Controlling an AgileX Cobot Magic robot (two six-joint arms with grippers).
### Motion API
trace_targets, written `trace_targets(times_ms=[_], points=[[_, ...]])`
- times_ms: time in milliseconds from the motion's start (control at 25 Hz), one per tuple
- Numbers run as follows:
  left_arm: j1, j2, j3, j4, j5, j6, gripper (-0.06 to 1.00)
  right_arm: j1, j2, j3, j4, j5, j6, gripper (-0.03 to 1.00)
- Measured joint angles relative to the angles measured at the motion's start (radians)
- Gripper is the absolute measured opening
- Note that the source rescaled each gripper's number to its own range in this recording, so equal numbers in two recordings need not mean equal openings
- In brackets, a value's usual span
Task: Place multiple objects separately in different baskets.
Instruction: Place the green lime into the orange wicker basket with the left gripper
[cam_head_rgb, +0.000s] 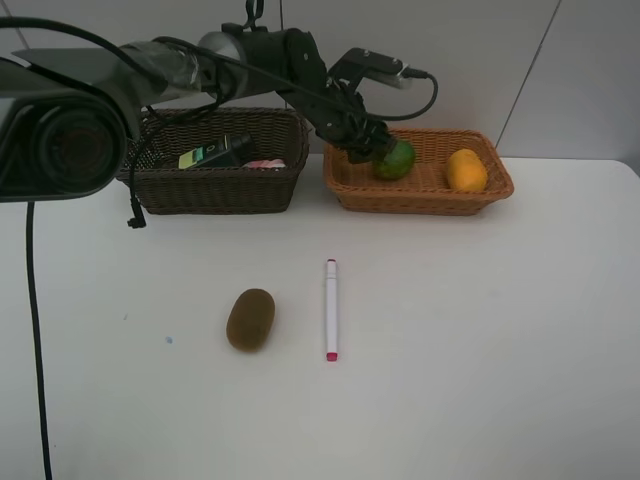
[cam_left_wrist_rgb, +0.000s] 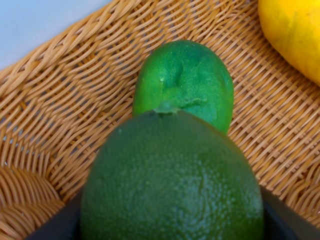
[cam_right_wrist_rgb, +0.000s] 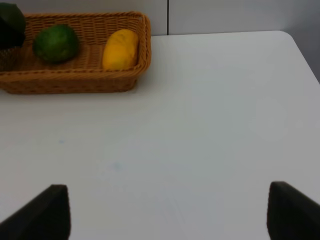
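Woven tan wicker makes the shallow basket (cam_left_wrist_rgb: 60, 115) beneath my left pincer (cam_head_rgb: 366, 146), which is clenched round a pebbly dark green fruit (cam_left_wrist_rgb: 172, 175). In that basket lie a brighter, dimpled green fruit (cam_left_wrist_rgb: 185, 82) and a smooth mango (cam_left_wrist_rgb: 295, 35). My right pincer (cam_right_wrist_rgb: 170, 215) gapes, released. An oval brown kiwi (cam_head_rgb: 250, 319) and a slim marker (cam_head_rgb: 331, 309) lie on the white table (cam_right_wrist_rgb: 200, 125). The deeper dark basket (cam_head_rgb: 215, 185) holds a bottle (cam_head_rgb: 215, 152).

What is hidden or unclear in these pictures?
- Left gripper: left wrist view, the held green fruit covers it; only dark corners show.
- Pink item in the dark basket: exterior high view, the rim hides most; kind unclear.
- Label of the dark bottle: exterior high view, too small to read.
- Mango: left wrist view, cut off by the edge.
- Right gripper: right wrist view, only two fingertips show at the frame edge.
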Motion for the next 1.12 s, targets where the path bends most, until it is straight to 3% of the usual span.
trace_targets(times_ms=[240,360,480,880,1120], points=[[0.000,0.000,0.000,0.000,-0.003,0.000,0.65,0.000,0.000,0.000,0.000,0.000,0.000,0.98],[-0.001,0.000,0.000,0.005,-0.015,0.001,0.89,0.000,0.000,0.000,0.000,0.000,0.000,0.98],[-0.002,0.000,0.000,0.005,-0.006,0.003,0.99,0.000,0.000,0.000,0.000,0.000,0.000,0.98],[-0.002,0.000,0.000,0.008,0.025,0.003,1.00,0.000,0.000,0.000,0.000,0.000,0.000,0.98],[-0.002,-0.041,0.000,0.012,0.169,-0.021,1.00,0.000,0.000,0.000,0.000,0.000,0.000,0.98]])
